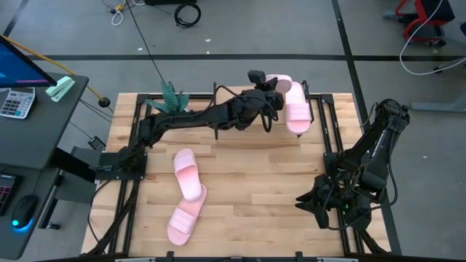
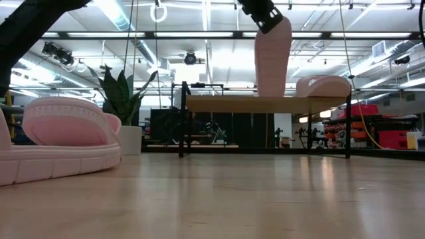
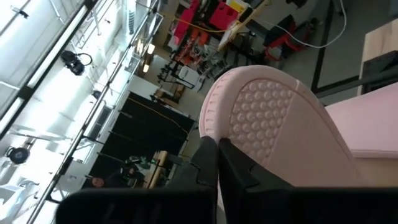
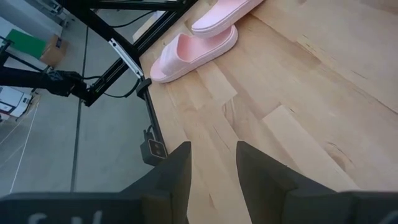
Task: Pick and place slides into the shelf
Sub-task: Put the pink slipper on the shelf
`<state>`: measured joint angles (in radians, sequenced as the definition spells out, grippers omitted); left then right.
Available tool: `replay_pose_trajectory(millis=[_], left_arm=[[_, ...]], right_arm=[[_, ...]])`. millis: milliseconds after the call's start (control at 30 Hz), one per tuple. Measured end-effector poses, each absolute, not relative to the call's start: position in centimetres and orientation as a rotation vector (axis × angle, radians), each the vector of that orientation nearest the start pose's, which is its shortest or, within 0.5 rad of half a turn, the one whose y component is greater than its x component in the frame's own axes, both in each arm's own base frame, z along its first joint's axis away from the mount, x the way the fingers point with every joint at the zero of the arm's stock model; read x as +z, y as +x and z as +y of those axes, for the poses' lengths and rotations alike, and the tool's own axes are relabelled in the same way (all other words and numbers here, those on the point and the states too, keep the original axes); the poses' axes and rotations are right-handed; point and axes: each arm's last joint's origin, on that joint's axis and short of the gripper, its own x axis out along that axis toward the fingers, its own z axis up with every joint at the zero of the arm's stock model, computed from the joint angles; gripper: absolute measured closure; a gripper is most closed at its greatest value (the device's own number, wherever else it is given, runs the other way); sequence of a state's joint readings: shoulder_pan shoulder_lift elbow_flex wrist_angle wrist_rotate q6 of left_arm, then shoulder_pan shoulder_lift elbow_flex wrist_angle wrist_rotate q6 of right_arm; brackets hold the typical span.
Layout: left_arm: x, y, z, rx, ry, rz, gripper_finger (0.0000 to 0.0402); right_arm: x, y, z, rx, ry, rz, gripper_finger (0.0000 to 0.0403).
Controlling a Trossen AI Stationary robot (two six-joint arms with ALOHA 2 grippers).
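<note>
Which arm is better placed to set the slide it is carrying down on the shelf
The left. Its gripper is shut on a slide hanging upright just over the shelf, beside one already there. The right gripper is empty, held well above the table, toward its near edge.

My left gripper (image 1: pixel 271 87) reaches across the table (image 1: pixel 255 189) to its far edge and is closed on a slide (image 2: pixel 273 56), which stands on end on the shelf (image 2: pixel 265 103). The shelf sits at the table's far edge, right of centre. A second slide (image 2: pixel 323 86) lies flat on the shelf top, just right of the held one. Two more slides lie on the table's left half, nearer the front: one (image 1: pixel 188 172) farther back, overlapping the end of the other (image 1: pixel 185 217), which is nearest the front edge. My right gripper (image 1: pixel 312 198) hovers well above the table's right front, fingers apart, well clear of all slides.
</note>
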<state>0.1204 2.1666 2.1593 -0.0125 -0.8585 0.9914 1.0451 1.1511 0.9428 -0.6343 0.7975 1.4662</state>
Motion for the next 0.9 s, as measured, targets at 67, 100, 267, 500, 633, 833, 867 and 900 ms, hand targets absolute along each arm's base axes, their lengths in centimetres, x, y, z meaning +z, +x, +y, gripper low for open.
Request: replay_pose_trajectory(millis=[67,100,267,500,633,833,867,900], left_arm=[[37.9,49.34,8.5,0.894,0.913,0.5,0.0401],[37.91,49.33,8.59,0.896,0.912,0.499,0.0401],[38.43,49.33,8.81,0.904,0.936,0.458,0.0399],[38.81,49.3,8.83,0.915,0.936,0.425,0.04],[38.79,49.45,8.75,0.892,0.919,0.388,0.04],[38.5,49.62,8.59,0.892,0.886,0.379,0.04],[38.46,49.64,8.47,0.892,0.87,0.373,0.04],[38.35,49.67,8.37,0.887,0.86,0.377,0.04]], right_arm=[[28.7,12.99,18.25,-0.17,0.755,0.538,0.027],[28.69,12.99,18.25,-0.17,0.755,0.538,0.027],[28.69,12.99,18.25,-0.17,0.755,0.538,0.027],[28.71,13.0,18.22,-0.177,0.753,0.526,0.027],[28.71,13.0,18.21,-0.178,0.752,0.524,0.027],[28.71,13.0,18.21,-0.178,0.752,0.523,0.027],[28.72,13.0,18.21,-0.179,0.752,0.523,0.027],[28.72,13.0,18.21,-0.179,0.752,0.523,0.027]])
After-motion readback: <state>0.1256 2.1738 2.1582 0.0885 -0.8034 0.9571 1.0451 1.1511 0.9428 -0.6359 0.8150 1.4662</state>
